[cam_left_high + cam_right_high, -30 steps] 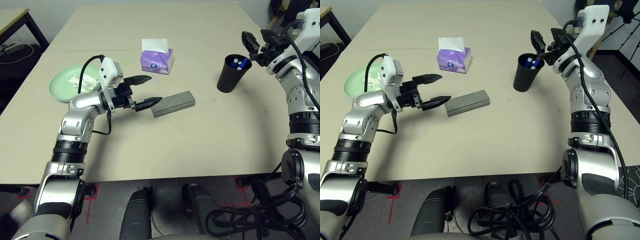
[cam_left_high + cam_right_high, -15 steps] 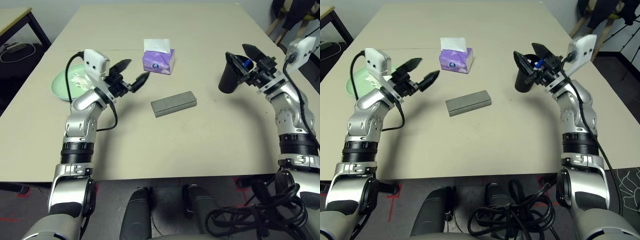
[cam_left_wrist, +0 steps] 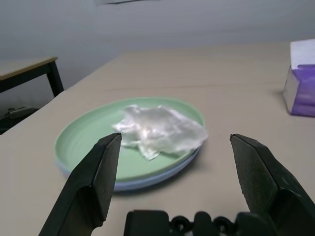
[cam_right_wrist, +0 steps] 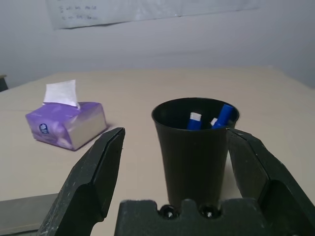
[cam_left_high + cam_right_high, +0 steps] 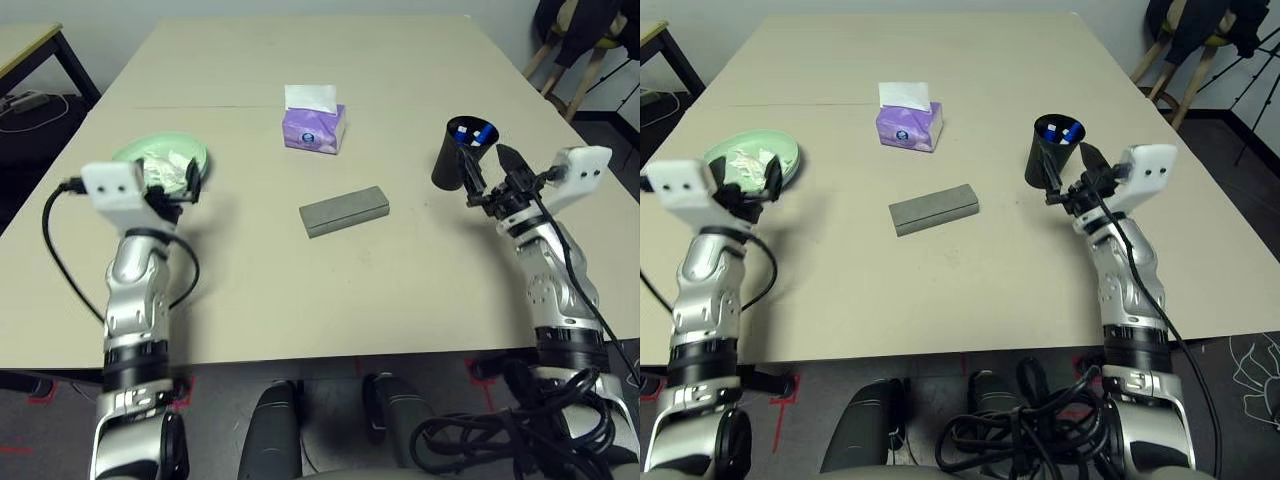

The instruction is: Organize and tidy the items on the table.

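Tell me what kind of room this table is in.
Probably an office or lab workspace. A large beige table holds a black cup of blue-and-white pens and a purple tissue box; a second black-legged table stands beside it, and cables lie on the floor.

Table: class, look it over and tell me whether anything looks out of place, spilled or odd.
One thing: a crumpled tissue lies on the green plate, which is stacked on a blue plate. The grey case lies flat and the black cup stands upright with its pens inside. Nothing is spilled.
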